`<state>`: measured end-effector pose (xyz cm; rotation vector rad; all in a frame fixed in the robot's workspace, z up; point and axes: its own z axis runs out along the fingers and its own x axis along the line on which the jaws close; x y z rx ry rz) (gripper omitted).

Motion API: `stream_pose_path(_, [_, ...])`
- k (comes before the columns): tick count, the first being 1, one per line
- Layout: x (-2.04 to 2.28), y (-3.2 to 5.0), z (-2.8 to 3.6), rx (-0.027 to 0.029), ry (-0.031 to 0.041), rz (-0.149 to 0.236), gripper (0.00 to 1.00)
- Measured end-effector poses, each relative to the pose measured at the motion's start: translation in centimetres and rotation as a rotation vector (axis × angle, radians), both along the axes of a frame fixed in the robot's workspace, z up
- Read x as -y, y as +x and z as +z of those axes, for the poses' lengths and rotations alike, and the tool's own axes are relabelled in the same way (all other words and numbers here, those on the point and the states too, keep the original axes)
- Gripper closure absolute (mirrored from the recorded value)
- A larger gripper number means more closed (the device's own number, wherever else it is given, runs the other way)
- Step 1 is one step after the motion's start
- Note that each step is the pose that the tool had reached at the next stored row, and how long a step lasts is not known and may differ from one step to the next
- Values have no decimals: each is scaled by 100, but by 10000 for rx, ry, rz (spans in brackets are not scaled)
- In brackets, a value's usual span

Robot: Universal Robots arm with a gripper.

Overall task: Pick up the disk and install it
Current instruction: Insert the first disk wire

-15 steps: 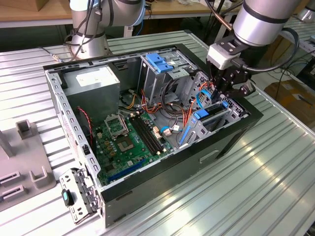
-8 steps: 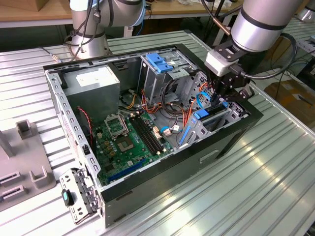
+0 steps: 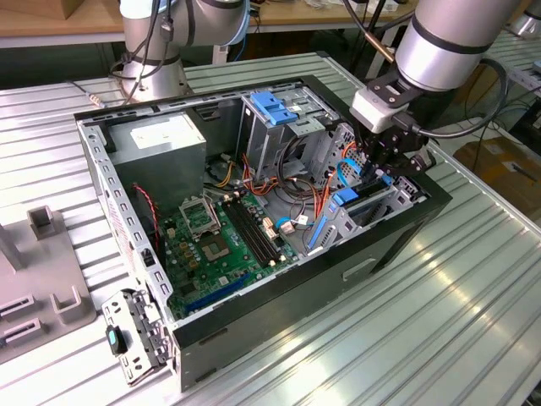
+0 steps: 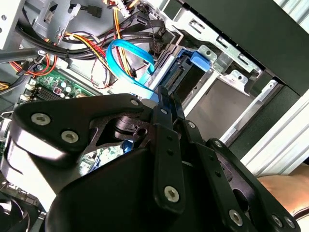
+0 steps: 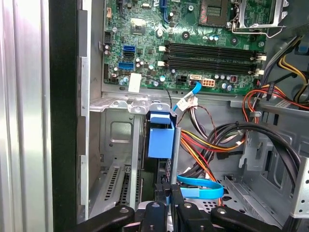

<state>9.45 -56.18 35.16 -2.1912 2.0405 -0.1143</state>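
Observation:
The disk (image 3: 362, 208) stands on edge in the drive bay at the open computer case's side toward the exterior view's right, blue rails along its edges. In both wrist views I see its blue rail end (image 5: 161, 137) (image 4: 195, 60) in the metal slot. My gripper (image 3: 389, 167) has closed. The black fingers (image 5: 157, 209) lie close together with only a sliver between them, and their tips (image 4: 166, 94) point at the disk's end. Whether they touch it I cannot tell.
A grey power-supply box (image 3: 161, 139) and a metal cage with a blue latch (image 3: 275, 106) fill the case's far half. The green motherboard (image 3: 215, 241) lies on its floor. A blue flat cable (image 5: 200, 189) and wire bundles (image 5: 217, 145) crowd beside the bay. A grey fixture (image 3: 38, 283) stands on the ribbed table.

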Motion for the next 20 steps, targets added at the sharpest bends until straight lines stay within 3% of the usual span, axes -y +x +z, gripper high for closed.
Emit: stream_pose_path(20, [-6, 0, -42, 0, 21, 0, 84])
